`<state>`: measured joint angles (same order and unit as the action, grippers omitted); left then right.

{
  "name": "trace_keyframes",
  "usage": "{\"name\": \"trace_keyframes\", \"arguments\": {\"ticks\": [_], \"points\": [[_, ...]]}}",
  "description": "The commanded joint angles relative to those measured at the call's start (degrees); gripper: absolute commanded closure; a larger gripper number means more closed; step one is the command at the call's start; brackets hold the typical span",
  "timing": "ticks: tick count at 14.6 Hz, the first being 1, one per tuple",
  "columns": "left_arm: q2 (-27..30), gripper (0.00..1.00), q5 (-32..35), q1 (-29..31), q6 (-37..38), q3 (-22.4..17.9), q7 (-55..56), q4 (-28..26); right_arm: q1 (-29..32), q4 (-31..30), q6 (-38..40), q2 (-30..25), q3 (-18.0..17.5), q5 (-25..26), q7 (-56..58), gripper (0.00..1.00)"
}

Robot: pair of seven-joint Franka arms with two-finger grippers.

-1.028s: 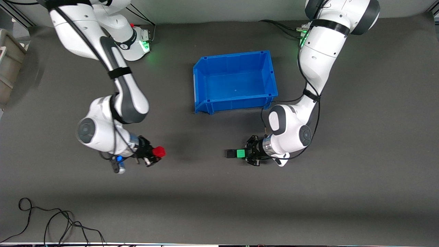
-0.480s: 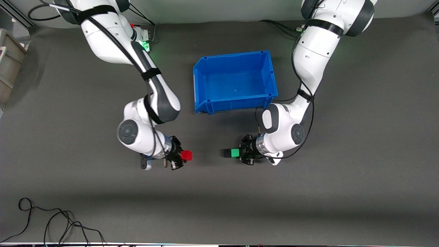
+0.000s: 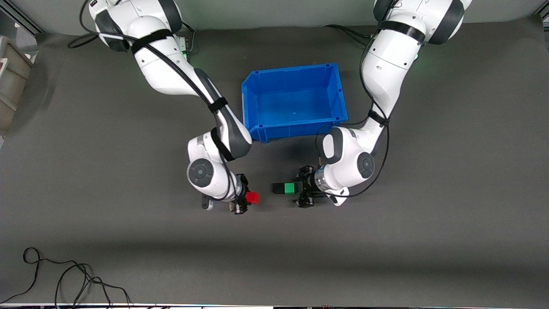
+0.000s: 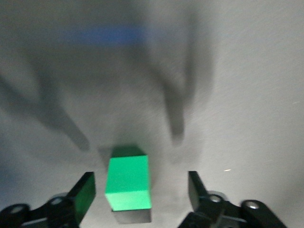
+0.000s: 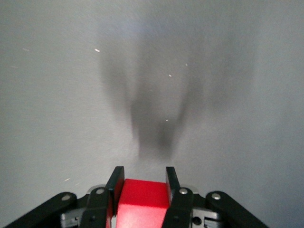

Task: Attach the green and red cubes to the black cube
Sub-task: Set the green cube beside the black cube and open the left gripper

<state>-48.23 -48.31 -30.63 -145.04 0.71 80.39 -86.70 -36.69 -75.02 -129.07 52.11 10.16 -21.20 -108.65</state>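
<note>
Worktop [image 3: 429, 240]: dark grey mat, covers whole surface.
Blue bin [image 3: 332, 94]: sits mid-worktop between the two arms, farther from front cam than the cubes.
Cable [image 3: 77, 279]: black loops on the mat at the edge nearest front cam, toward right arm's end.
Right arm: reaches in from its base, wrist low over the mat.
Left arm: reaches in from its base, wrist low, just nearer front cam than the bin.
Right gripper [image 3: 248, 198]: closed on the red cube, low over the mat; in wrist view both fingers [image 5: 115, 187] press the cube's sides.
Left gripper [image 3: 300, 189]: open, fingers [image 4: 85, 192] spread wide w/ clear gaps either side of green cube; not gripping it.
Green cube [image 3: 289, 188]: joined to black cube, touching; btwn the open fingers.
Black cube [image 3: 278, 188]: on green cube's side toward the right arm's end.
Red cube [image 3: 252, 197]: near black cube, small gap, not touching.
</note>
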Motion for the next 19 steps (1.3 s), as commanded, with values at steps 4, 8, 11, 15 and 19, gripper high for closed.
{"name": "trace_keyframes", "arguments": {"ticks": [4, 8, 11, 15, 19], "points": [[6.4, 0.00, 7.2, 14.3, 15.9, -0.3, -7.7, 0.3, -2.4, 3.5, 0.6, 4.0, 0.5, 1.3, -6.1, 1.00], [11.3, 0.00, 15.8, 25.0, 29.5, -0.3, -18.2, 0.3, -3.7, 3.5, 0.6, 4.4, 0.2, 1.2, -8.0, 1.00], [16.0, 0.00, 23.0, 30.5, 37.9, -0.3, -26.6, 0.7, -5.2, 3.4, 0.6, 4.4, 0.1, 1.2, -9.0, 1.00], [22.6, 0.00, 31.8, 34.2, 47.3, -0.3, -37.6, 0.8, -6.3, 3.4, 0.7, 4.4, 0.2, 0.7, -9.1, 1.00], [28.2, 0.00, 36.3, 34.2, 53.4, -0.2, -46.5, 0.8, -6.1, 4.4, 0.6, 5.0, 0.2, 0.8, -10.5, 1.00]]}}
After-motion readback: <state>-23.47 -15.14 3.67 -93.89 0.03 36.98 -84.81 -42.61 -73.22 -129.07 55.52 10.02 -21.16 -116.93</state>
